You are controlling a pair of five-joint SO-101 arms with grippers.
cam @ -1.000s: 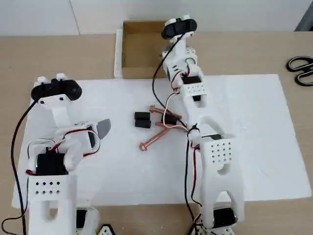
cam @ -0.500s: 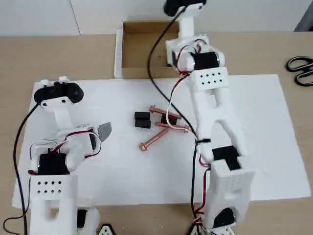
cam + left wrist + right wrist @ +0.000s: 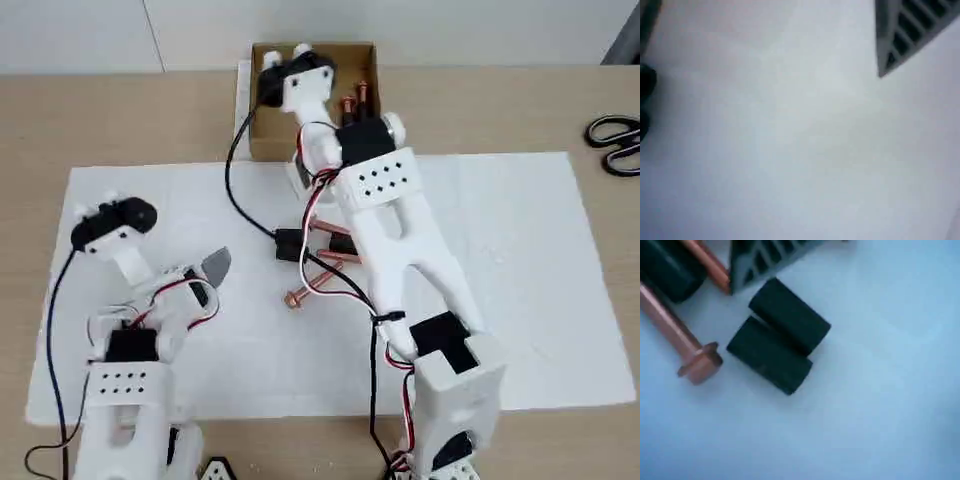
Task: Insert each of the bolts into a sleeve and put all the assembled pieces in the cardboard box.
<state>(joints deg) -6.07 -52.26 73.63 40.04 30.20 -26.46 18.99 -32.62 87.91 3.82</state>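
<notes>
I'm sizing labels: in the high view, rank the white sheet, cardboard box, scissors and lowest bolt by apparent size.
1. white sheet
2. cardboard box
3. scissors and lowest bolt: similar length; the scissors run off the edge, so unranked.

Wooden table [image 3: 100, 120], perhaps white wall [image 3: 450, 30].

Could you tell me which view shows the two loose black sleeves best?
The right wrist view: both sleeves lie side by side, close up. The high view shows them from afar; the left wrist view, unidentifiable dark shapes.
</notes>
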